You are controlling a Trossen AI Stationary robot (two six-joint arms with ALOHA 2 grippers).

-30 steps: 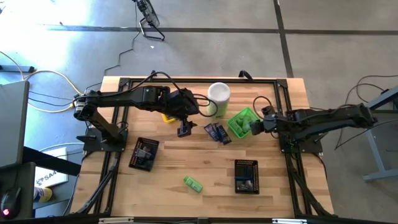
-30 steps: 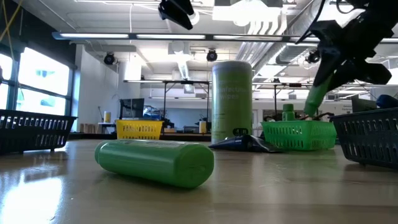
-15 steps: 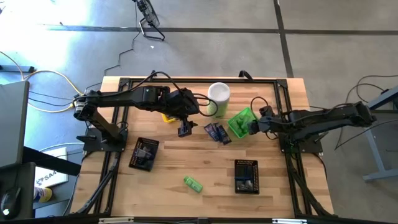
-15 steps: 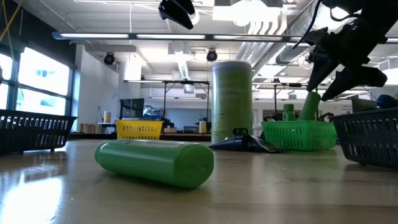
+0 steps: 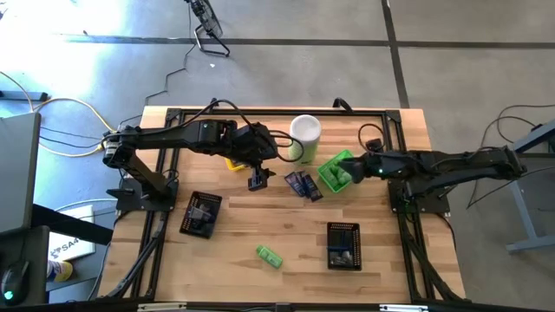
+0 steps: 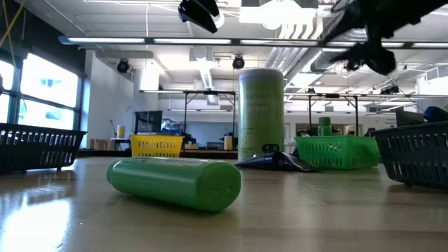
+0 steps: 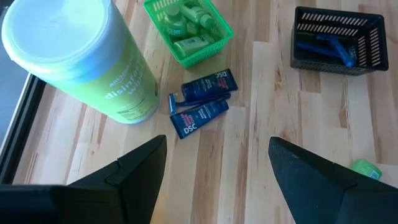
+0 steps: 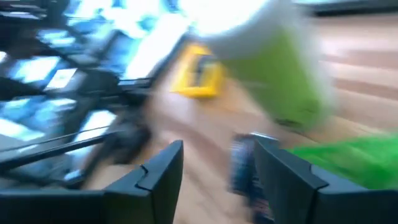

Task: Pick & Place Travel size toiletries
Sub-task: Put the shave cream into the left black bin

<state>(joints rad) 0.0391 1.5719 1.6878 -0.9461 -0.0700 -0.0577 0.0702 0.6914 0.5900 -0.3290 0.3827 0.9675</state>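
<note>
So the thing to watch here is the two dark navy flat packets (image 5: 303, 185) lying loose on the wooden worktop (image 5: 286, 225), with a thin blue razor (image 7: 176, 100) tucked just beside them. They're found between the two arms. The left claw (image 5: 256, 181) is hung just beside them, on the side away from the green mesh basket (image 5: 336, 171), fingers spread wide with nothing gripped, as shown in the left wrist view. The packets' long axes are roughly parallel and slanted across the boards, so a wrist turn is probably needed.

The right claw (image 5: 357, 170) is held over the green basket's edge; its fingers look parted and nothing is seen between them, but that wrist view is smeared, so it's not certain.

A bright green round bottle (image 5: 269, 256) is left on its side near the front edge, well apart from both claws.

The contents of the two black mesh trays (image 5: 343, 245) are hard to make out from above.
</note>
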